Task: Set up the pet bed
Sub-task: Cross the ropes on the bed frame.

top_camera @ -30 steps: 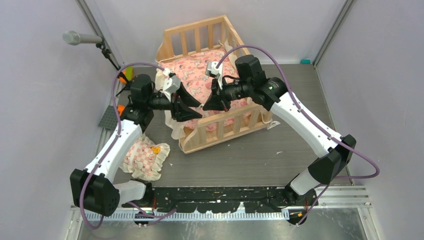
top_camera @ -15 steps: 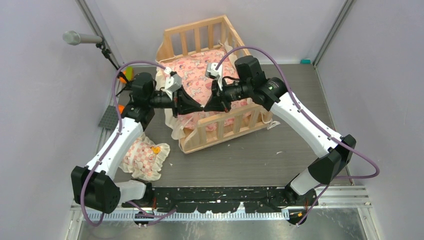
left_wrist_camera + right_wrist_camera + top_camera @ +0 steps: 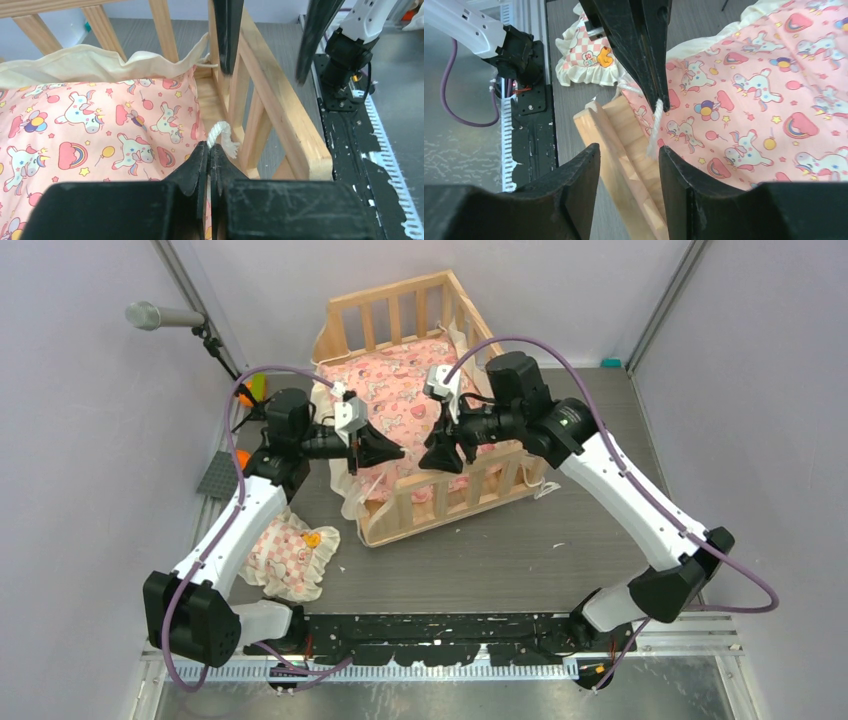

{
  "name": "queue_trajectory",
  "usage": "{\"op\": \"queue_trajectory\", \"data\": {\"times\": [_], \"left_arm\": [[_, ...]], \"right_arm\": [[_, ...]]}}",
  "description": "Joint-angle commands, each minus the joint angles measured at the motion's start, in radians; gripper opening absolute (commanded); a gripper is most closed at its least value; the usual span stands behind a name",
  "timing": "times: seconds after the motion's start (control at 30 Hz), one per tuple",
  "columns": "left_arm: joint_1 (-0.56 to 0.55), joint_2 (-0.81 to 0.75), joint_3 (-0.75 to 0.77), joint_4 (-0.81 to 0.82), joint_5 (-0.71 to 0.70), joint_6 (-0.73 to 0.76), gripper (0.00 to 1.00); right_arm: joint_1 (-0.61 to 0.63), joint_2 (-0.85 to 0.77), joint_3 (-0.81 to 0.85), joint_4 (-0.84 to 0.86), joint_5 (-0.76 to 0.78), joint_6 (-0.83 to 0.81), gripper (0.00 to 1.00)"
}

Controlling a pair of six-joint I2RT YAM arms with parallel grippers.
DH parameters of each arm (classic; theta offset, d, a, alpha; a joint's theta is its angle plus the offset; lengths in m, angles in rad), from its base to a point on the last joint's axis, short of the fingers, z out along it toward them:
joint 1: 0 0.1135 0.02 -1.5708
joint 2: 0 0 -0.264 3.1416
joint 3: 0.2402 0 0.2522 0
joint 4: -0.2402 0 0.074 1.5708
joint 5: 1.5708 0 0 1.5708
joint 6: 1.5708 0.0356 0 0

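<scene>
Since the earlier frame, your right arm has drawn back toward the right and its hand (image 3: 440, 458), then closed, now stands parted. Your left hand (image 3: 385, 453), then partly open, has closed. The two hands sit a little further apart over the near-left part of the bed. The pet bed (image 3: 400, 300), the cushion (image 3: 400, 390) and the small pillow (image 3: 290, 555) lie as they did.

Top view: the pet bed stands on the counter (image 3: 520, 550) toward the far side, turned at an angle, with both hands over its near-left corner. It holds the pink printed cushion, whose cream frill spills over the left rail. The small pillow lies outside the bed on the counter, beside your left arm.

Left wrist view: the left hand (image 3: 209, 150) has its fingers pressed together on a white cord (image 3: 222, 137), whose frayed loop stands up just above the tips. The cushion (image 3: 100, 125) lies inside the bed against the slatted rail (image 3: 280, 115). A strip of bare plank base shows between cushion and rail. The right hand's two dark fingers hang apart at the top of the view.

Right wrist view: the right hand (image 3: 629, 150) is open and grips nothing. The bed's rail (image 3: 619, 150) shows through the gap between its fingers. Your left hand's fingers (image 3: 649, 60) come down closed, and the cord (image 3: 655, 125) hangs from their tip, its end just beside the right hand's finger. The small pillow (image 3: 589, 55) lies beyond on the counter.
</scene>
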Motion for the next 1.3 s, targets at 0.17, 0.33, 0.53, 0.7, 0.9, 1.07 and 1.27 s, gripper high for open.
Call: {"op": "queue_trajectory", "data": {"times": [0.17,0.33,0.53,0.7,0.9,1.07,1.27], "left_arm": [[-0.005,0.013,0.069,-0.269,0.085,0.317,0.0],[-0.029,0.035,0.112,-0.421,0.097,0.44,0.0],[-0.131,0.095,0.182,-0.599,0.026,0.609,0.0],[-0.152,0.119,0.206,-0.689,0.038,0.694,0.0],[-0.155,0.113,0.214,-0.79,0.046,0.811,0.0],[-0.173,0.151,0.251,-0.911,0.052,0.93,0.0],[-0.192,0.196,0.279,-0.996,0.076,1.029,0.0]], "right_arm": [[0.006,-0.192,-0.032,0.084,0.106,0.036,0.54],[0.009,-0.268,-0.101,0.099,0.08,0.066,0.55],[0.128,-0.352,-0.244,0.134,0.149,0.079,0.54],[0.276,-0.426,-0.375,0.205,0.355,0.082,0.53],[0.316,-0.552,-0.655,0.511,0.541,0.25,0.51],[0.351,-0.552,-0.794,0.702,0.633,0.358,0.5],[0.379,-0.565,-0.917,0.895,0.834,0.431,0.5]]}}
